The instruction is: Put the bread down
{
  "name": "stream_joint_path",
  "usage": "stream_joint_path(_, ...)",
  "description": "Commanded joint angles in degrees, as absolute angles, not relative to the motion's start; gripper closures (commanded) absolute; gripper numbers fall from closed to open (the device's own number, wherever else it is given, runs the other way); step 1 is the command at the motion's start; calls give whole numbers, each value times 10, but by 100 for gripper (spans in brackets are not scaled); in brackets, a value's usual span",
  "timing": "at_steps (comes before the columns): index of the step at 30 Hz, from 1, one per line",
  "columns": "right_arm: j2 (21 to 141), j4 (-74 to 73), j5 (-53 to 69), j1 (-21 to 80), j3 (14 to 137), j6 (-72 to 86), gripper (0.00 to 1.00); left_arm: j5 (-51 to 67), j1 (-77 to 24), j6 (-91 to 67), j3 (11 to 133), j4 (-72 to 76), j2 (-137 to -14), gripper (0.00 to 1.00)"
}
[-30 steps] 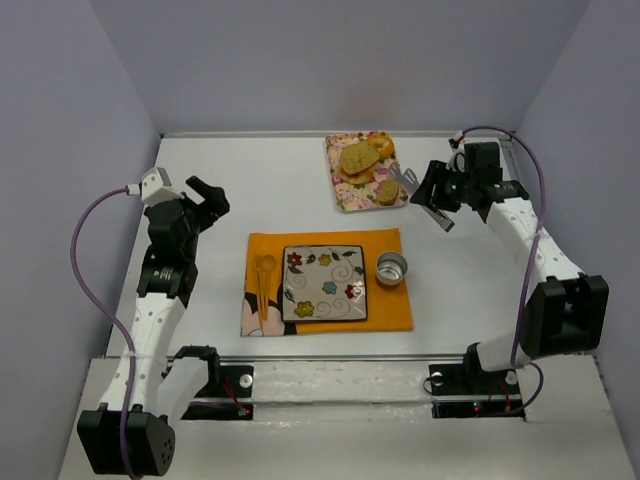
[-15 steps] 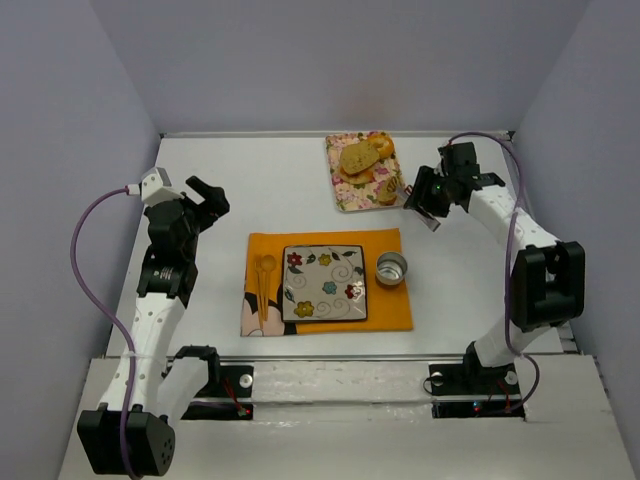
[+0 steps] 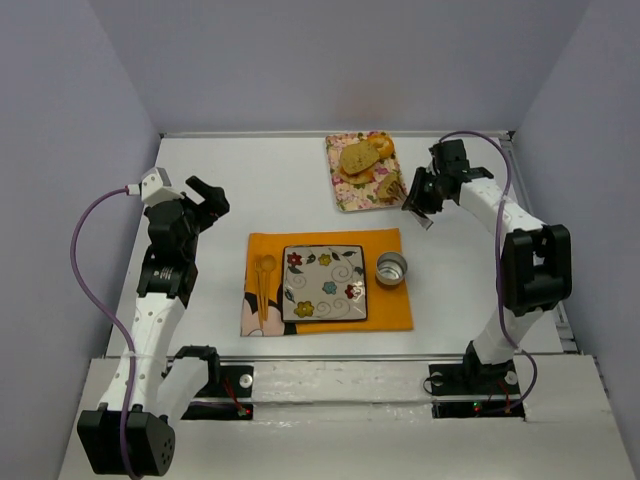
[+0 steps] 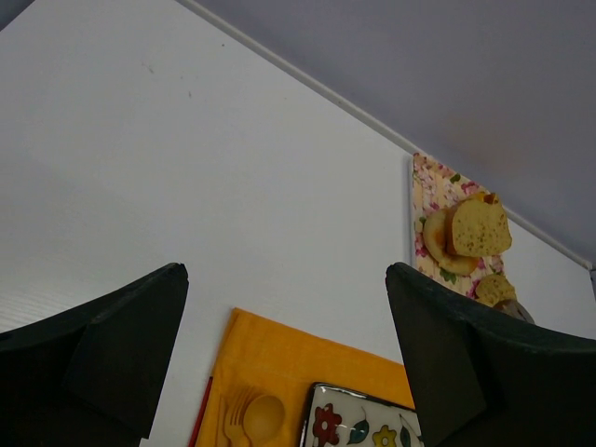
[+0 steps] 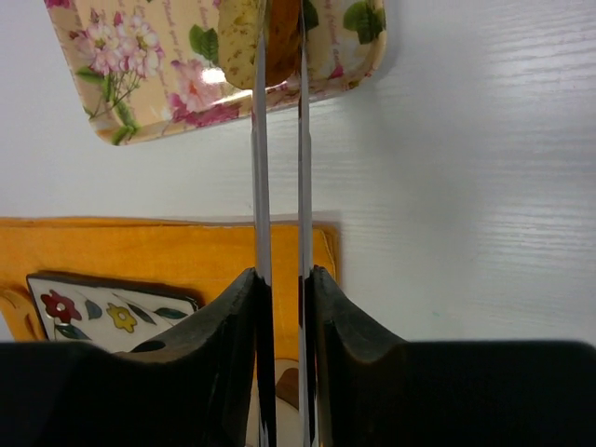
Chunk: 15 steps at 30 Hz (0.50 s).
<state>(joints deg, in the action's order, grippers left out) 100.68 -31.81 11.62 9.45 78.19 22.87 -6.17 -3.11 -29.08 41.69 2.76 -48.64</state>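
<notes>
bread (image 3: pixel 357 157) lies at the far side of the white table (image 3: pixel 250 170), right of centre, on a floral tray (image 3: pixel 343 197). there is a larger slice (image 4: pixel 480 228) resting on golden-orange pastries (image 3: pixel 380 139) toward the back, and a small oval slice (image 3: pixel 387 188) at the tray's near right corner.

starting from the left, we see the left gripper (image 3: pixel 208 192) raised above bare table, well apart from everything. its two fingers (image 4: pixel 121 345) are spread wide with nothing between them.

next comes an orange placemat (image 3: pixel 392 312) near the front edge of the table. on its left strip lie an orange plastic fork and spoon (image 3: pixel 263 275), side by side. a square plate painted with flowers (image 3: pixel 325 284) takes the mat's middle. a small round metal cup (image 3: pixel 391 267) stands on the mat just beside the plate's right edge.

further right, the right gripper (image 3: pixel 419 190) is clamped on metal tongs (image 5: pixel 258 168), its fingers pressed against the two blades from either side. the blades run nearly parallel with a narrow gap between them and reach over the tray's rim to the small oval slice. in the right wrist view the tips meet that slice at the top of the frame. we cannot tell whether the bread is pinched between them or only touched.
</notes>
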Motion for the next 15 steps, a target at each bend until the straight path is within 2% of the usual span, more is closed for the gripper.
stream_joint_path(1, 984, -307, 127, 103, 812, 209, 73, -65, -29, -294, 417, 53, -484, 1)
stream_joint_path(6, 917, -307, 144, 148, 799, 158, 73, -62, -29, -295, 417, 53, -485, 1)
stream_joint_path(15, 757, -337, 210, 279, 668, 135, 72, -62, -29, -295, 417, 53, -491, 1)
